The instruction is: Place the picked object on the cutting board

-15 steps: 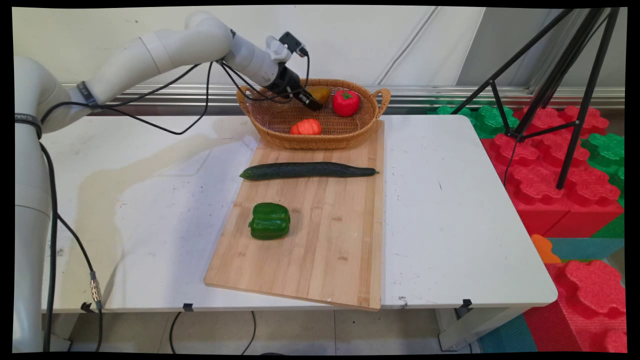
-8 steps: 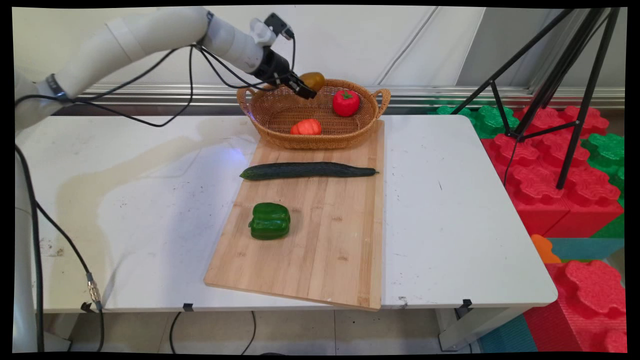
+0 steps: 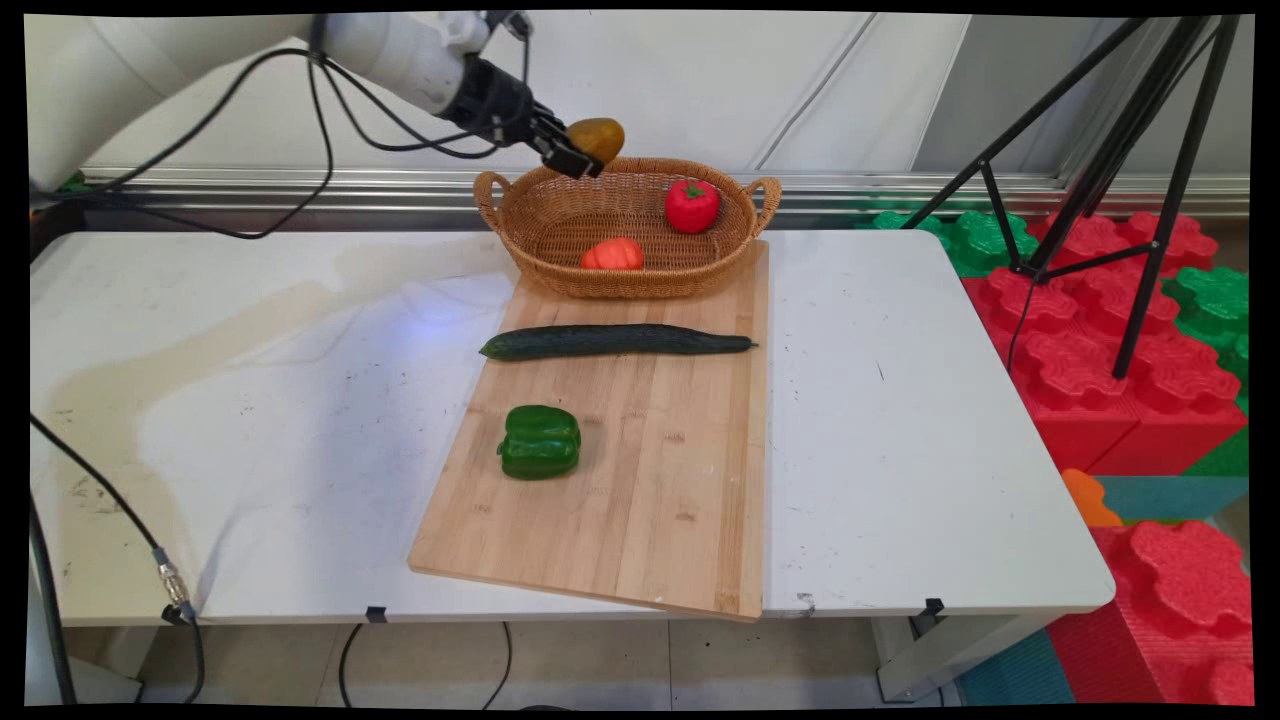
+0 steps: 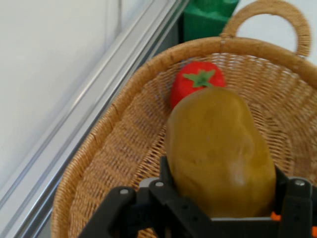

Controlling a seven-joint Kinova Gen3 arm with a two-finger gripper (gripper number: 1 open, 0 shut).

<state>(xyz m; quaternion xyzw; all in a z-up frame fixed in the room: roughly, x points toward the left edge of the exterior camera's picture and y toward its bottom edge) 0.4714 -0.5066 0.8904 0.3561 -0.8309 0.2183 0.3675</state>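
Note:
My gripper [image 3: 578,153] is shut on a brownish-yellow potato [image 3: 597,138] and holds it in the air above the back left rim of the wicker basket [image 3: 545,270]. The hand view is filled by the potato [image 4: 220,153], held between the black fingers [image 4: 297,198], with the basket [image 4: 114,163] below it. A red tomato [image 3: 692,205] and an orange-red tomato [image 3: 613,254] lie inside the basket; the red tomato [image 4: 197,79] shows behind the potato.
The basket stands on the far end of a wooden cutting board [image 3: 650,480]. A long cucumber [image 3: 615,341] and a green bell pepper [image 3: 540,441] lie on the board. A black tripod [image 3: 1120,180] and red and green foam blocks [image 3: 1110,350] are to the table's right.
The gripper has lifted the potato out of the basket, rising and moving left, and now holds it above the rim. Nothing else has moved.

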